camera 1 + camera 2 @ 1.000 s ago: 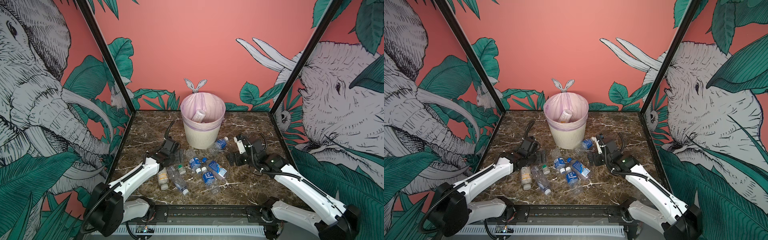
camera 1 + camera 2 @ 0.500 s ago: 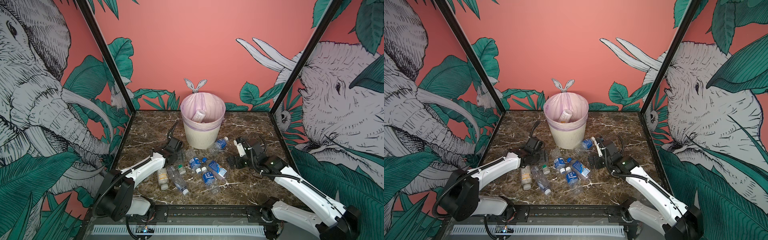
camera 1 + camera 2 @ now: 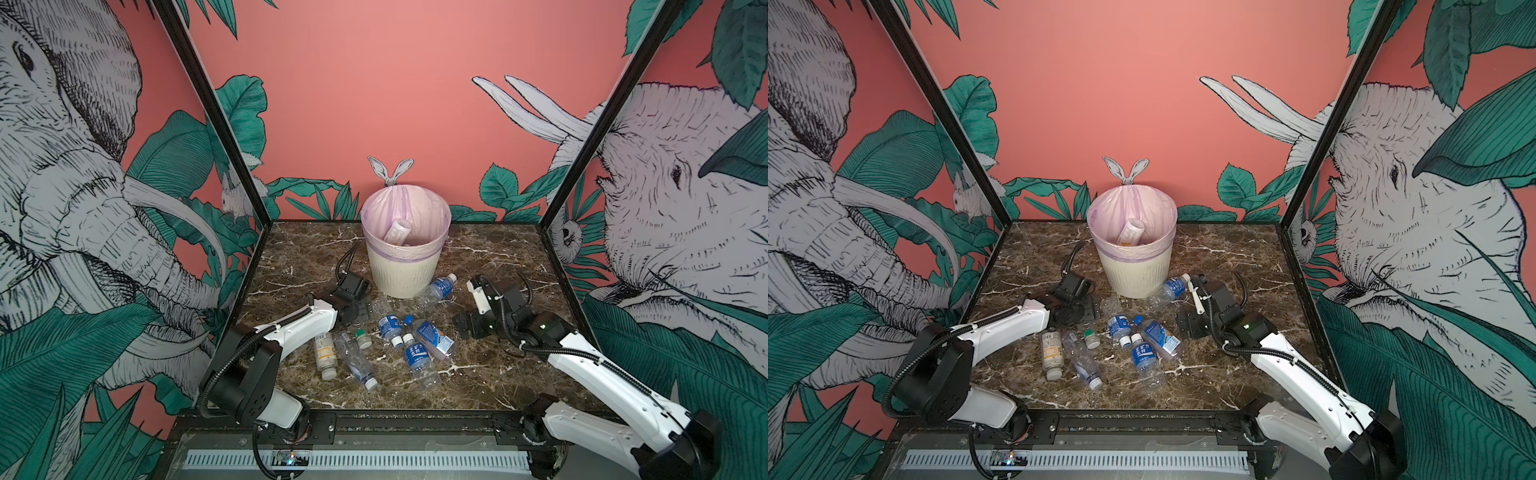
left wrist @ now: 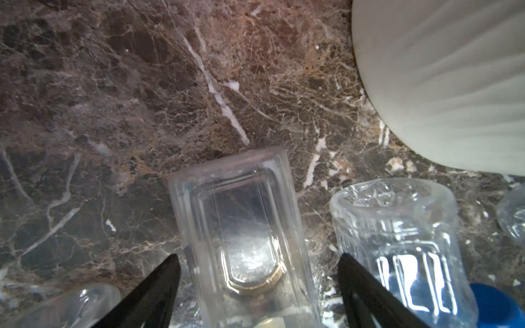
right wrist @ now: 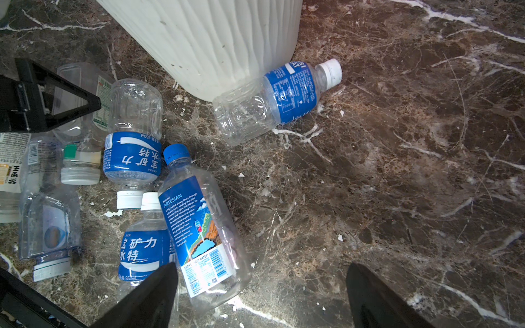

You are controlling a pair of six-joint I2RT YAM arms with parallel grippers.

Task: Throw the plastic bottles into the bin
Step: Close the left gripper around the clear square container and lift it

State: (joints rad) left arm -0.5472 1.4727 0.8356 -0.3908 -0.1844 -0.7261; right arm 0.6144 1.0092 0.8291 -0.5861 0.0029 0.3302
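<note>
The bin (image 3: 405, 266) stands at the back middle with one bottle (image 3: 397, 230) inside. Several plastic bottles lie in front of it. A blue-labelled one (image 3: 438, 289) rests against its base. A blue-capped one (image 5: 199, 227) and two blue-labelled ones (image 3: 388, 324) lie in a cluster. My left gripper (image 4: 258, 272) is open, low over the table, its fingers on either side of a clear square bottle (image 4: 238, 221) with gaps on both sides. Right of the cluster, my right gripper (image 5: 260, 284) is open, high over the table.
A white and yellow labelled bottle (image 3: 324, 353) and a clear flattened bottle (image 3: 355, 365) lie left of the cluster. Another clear bottle (image 4: 397, 227) lies beside the left gripper. Bare marble table (image 3: 498, 374) spreads to the right.
The left arm has reached forward and lower over the clear square bottle, and its jaws have narrowed a little. The right gripper has hardly moved.
</note>
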